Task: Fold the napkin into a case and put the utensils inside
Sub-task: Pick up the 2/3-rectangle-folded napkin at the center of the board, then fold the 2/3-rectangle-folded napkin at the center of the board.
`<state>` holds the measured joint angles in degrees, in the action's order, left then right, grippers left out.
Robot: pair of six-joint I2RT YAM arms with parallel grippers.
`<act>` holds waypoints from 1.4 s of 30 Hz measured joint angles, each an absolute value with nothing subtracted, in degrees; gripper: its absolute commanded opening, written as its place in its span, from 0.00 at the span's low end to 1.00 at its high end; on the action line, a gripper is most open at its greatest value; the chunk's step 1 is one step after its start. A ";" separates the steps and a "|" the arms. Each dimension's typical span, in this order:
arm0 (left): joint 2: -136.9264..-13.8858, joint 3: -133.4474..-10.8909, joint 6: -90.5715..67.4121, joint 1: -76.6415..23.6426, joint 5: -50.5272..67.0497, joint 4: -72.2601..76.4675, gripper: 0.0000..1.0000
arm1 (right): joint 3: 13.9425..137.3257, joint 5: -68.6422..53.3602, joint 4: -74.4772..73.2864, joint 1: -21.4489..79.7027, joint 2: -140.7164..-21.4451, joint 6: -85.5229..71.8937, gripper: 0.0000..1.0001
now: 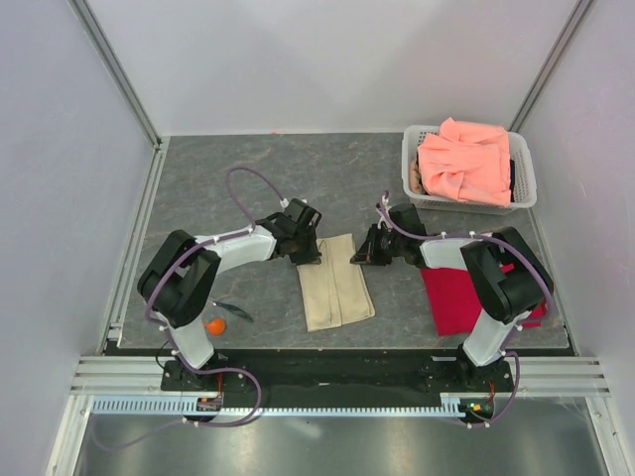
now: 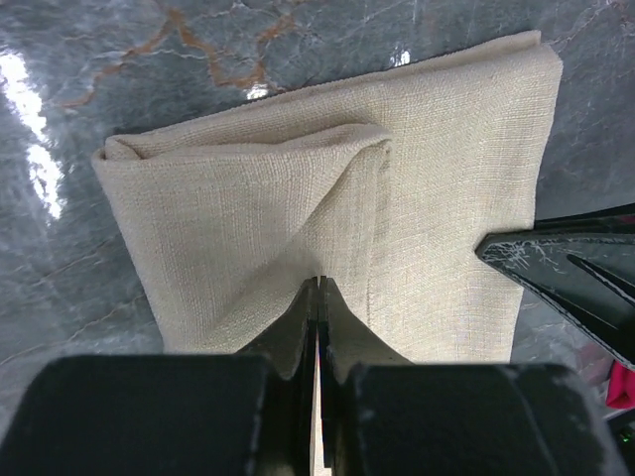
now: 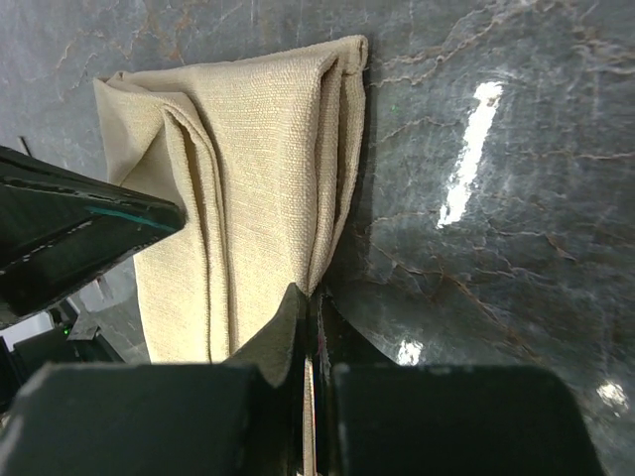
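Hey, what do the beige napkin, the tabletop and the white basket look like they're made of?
The napkin: woven cloth, likely linen or cotton, matte; coarse weave, soft folds. The tabletop: dark grey marble-look surface, glossy; veins and light glare, possibly laminate. The basket: white plastic probably; latticed walls.

left tool [image 2: 317, 290] closed over napkin [image 2: 437, 178] | napkin folded, lying on marbled table [image 2: 149, 50]

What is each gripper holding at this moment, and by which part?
Only the right gripper holds the folded beige napkin. The left gripper is empty, closed over the napkin's left side; the right gripper pinches the napkin's far right corner.
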<state>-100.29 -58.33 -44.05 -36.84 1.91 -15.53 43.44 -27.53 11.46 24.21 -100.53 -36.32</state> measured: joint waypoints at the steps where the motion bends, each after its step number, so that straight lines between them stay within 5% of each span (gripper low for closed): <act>1: -100.71 -58.33 -44.03 -36.84 2.17 -14.90 0.02 | 43.68 -27.07 10.81 24.32 -100.20 -36.14 0.00; 28: -103.07 -54.28 -44.10 -36.45 7.09 -0.49 0.02 | 51.03 -17.19 5.50 36.64 -97.32 -42.57 0.00; 42: -92.23 -45.93 -44.12 -36.51 9.21 -5.45 0.02 | 51.03 -13.82 5.10 37.01 -97.01 -47.72 0.00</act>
